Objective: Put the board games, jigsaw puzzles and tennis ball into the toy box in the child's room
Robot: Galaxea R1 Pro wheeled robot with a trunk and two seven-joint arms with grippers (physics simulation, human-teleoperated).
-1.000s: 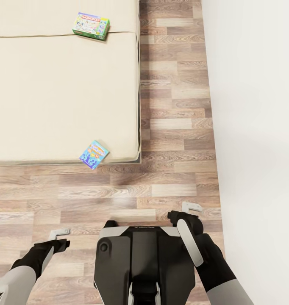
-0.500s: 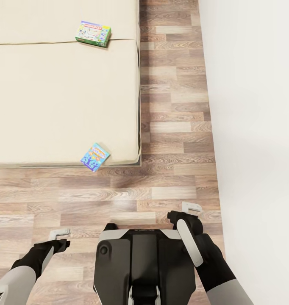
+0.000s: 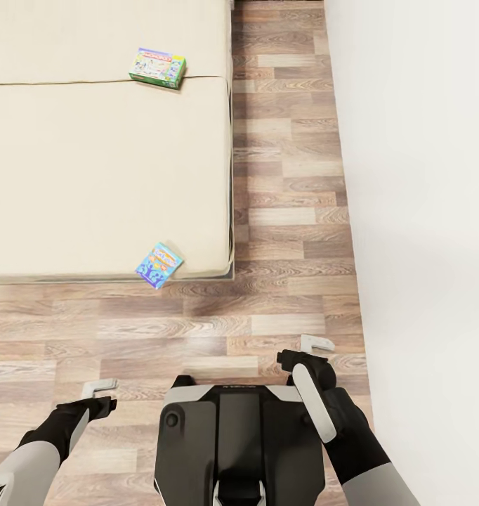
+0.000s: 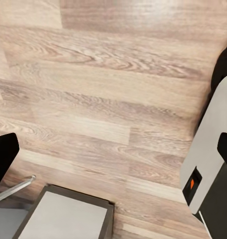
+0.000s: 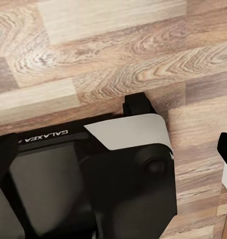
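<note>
Currently hovering both grippers — left (image 3: 99, 391), right (image 3: 315, 347) — over floor, finger state unclear; two board games (image 3: 158, 67) (image 3: 159, 264) lying on bed (image 3: 92, 161), upper left.

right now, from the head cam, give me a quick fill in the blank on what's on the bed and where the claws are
1. The green Monopoly box lies on the ____ of the bed.
2. The blue game box overhangs the mattress edge above the ____ floor.
3. The number of game boxes on the bed is ____.
4. The left claw and the right claw each hold ____.

Missing words: mattress; wood-plank; two; nothing
</note>
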